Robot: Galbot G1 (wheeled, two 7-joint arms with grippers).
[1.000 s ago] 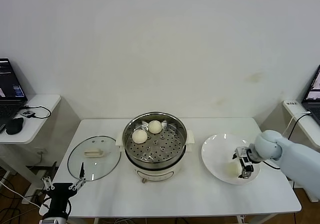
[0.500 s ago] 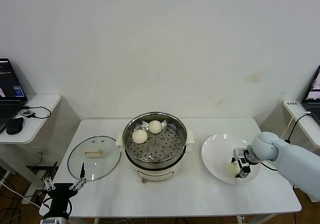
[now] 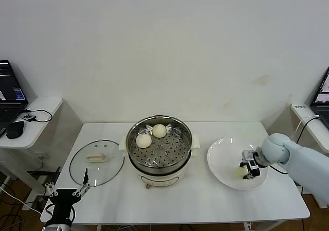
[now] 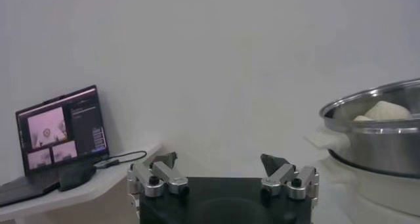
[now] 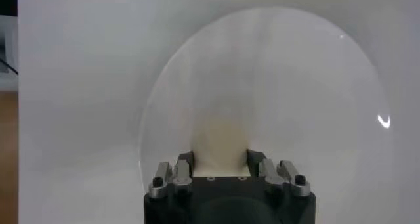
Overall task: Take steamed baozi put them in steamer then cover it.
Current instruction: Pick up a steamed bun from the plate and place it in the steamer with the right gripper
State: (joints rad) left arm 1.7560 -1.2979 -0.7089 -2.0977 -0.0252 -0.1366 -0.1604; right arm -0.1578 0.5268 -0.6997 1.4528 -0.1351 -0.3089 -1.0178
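Right gripper (image 3: 249, 170) clamps a small cream-white dough bun (image 5: 222, 142) on the flat white round plate (image 3: 221, 159), picking underway; next, a clean lift toward the shiny stainless-steel steamer (image 3: 160, 143), while the left gripper (image 3: 66, 192) waits parked, fingers spread.

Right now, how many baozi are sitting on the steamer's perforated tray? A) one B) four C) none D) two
D: the head view shows two baozi, one and another, on the tray of the steamer, while the right gripper is at a third bun over the plate.
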